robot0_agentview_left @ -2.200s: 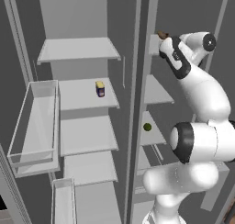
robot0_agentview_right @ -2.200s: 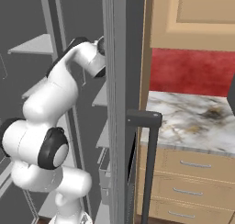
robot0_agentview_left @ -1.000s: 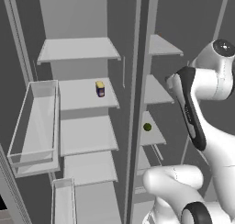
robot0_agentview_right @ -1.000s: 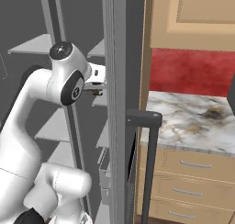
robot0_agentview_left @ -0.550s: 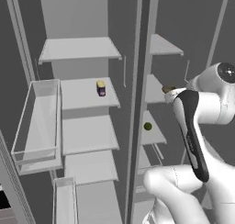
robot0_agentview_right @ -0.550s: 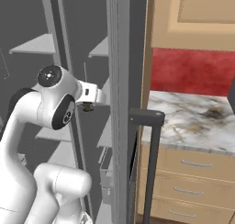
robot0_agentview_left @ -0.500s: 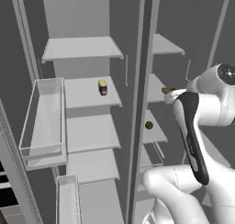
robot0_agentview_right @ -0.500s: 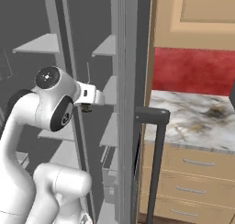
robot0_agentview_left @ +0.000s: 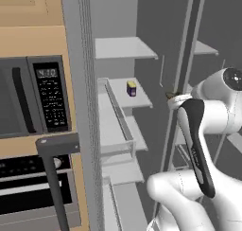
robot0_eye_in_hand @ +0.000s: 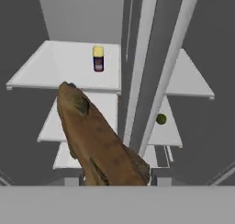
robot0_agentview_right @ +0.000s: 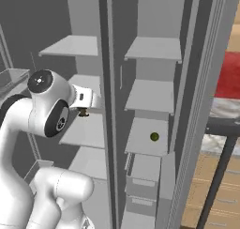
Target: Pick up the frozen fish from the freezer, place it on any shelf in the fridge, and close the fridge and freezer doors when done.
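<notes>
The jaws are clamped on the fish (robot0_eye_in_hand: 98, 142) near its tail. Judged stiff, light and slick: grip mid-body, above the shelf (robot0_eye_in_hand: 64, 64) edge.

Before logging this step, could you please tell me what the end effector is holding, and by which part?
The slim brown frozen fish, gripped near its tail end; the exact contact is hidden.

Tan wood cabinets (robot0_agentview_left: 28, 17) frame a dark wall oven (robot0_agentview_left: 28, 107), with a red backsplash (robot0_agentview_right: 229, 75) opposite.
</notes>
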Controlling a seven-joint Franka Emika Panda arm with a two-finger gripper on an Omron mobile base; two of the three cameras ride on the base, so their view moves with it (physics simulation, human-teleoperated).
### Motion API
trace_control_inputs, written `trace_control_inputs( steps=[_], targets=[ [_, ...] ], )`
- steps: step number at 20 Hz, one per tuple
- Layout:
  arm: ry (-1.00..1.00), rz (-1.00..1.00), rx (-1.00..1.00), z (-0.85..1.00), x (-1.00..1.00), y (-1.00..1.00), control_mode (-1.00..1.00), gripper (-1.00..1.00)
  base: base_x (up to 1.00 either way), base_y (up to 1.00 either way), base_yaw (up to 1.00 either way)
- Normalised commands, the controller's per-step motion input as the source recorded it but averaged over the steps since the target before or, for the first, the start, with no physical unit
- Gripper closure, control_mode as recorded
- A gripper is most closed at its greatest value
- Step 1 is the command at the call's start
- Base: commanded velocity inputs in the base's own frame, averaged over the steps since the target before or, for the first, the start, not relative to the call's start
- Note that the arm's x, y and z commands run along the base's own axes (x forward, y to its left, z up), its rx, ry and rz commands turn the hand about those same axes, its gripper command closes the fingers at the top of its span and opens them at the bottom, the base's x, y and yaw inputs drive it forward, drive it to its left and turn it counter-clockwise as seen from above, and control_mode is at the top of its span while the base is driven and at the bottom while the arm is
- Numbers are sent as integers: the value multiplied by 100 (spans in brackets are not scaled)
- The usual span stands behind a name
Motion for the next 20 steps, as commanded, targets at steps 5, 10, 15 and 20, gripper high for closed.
trace_control_inputs(
  steps=[5, 10, 15, 20],
  targets=[
    [0, 0, 0, 0, 0, 0, 100, 100, 60, 36, 0],
    [-31, 0, 0, 97, 4, 64, -100, 100, 0, 0, 0],
    [-3, -1, 0, 89, 91, 81, -100, 100, 0, 0, 0],
    [9, 0, 2, 63, 100, 29, -100, 100, 0, 0, 0]
  ],
)
